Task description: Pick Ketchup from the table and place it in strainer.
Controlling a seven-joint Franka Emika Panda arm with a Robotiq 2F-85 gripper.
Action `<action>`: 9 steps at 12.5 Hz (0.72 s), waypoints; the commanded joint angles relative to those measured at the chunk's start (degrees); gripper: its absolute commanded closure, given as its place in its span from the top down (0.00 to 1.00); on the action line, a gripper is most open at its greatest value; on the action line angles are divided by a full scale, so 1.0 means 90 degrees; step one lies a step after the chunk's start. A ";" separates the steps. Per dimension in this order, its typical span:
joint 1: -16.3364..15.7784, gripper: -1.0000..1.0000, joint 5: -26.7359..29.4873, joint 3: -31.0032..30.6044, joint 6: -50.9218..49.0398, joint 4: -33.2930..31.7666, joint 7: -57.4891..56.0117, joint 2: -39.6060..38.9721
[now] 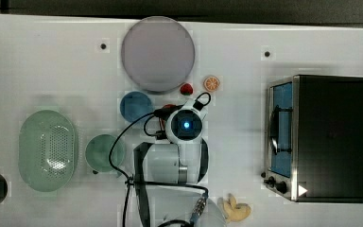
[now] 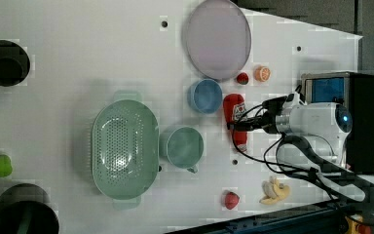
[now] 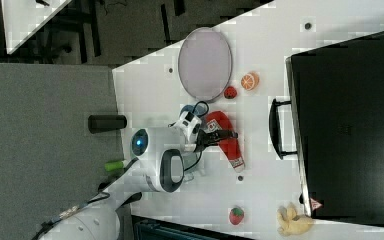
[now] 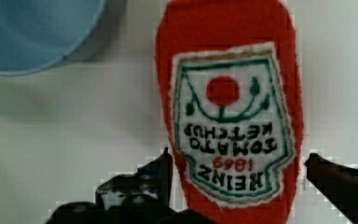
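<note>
- The Ketchup (image 4: 228, 116) bottle is lying flat on the white table (image 2: 78, 58), label up, just beside the blue bowl (image 2: 205, 95) and between that bowl and the toaster oven (image 2: 343, 92) in the left view.
- Your gripper (image 4: 235, 175) is hanging right over the bottle's labelled body, jaws standing wide apart with one finger on each side of it and nothing clamped yet.
- You are probably dealing with a light, soft-walled squeeze bottle that would give a little under pressure; its smooth rounded sides may be slipping or rolling, so a firm but not crushing close seems wise.
- You are best taking it across the broad labelled middle, where the fingers are already straddling it, rather than at the narrow pale cap end (image 3: 238, 164).
- The strainer (image 2: 124, 146) is sitting well apart, toward the left view's left, with the green cup (image 2: 181, 146) standing between it and the bottle.
- Farther out, a grey plate (image 1: 157, 53), a strawberry (image 1: 185, 89) and an orange slice (image 1: 211, 83) are lying near the bottle's far end.
</note>
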State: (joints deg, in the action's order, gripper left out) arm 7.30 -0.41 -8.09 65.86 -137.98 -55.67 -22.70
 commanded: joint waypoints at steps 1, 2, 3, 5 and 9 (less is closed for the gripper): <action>-0.0014 0.84 -0.0014 0.0023 0.0211 0.0026 -0.0284 0.0054; -0.0014 0.71 -0.0014 0.0025 0.0220 0.0025 -0.0285 0.0055; -0.0015 0.60 -0.0013 0.0025 0.0216 0.0041 -0.0285 0.0084; -0.0015 0.60 -0.0012 0.0025 0.0184 0.0052 -0.0284 0.0231; -0.0016 0.60 -0.0010 0.0010 -0.0507 0.0061 -0.0282 0.1127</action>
State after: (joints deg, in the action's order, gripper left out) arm 6.71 -0.55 -7.48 61.77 -138.65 -56.15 -17.53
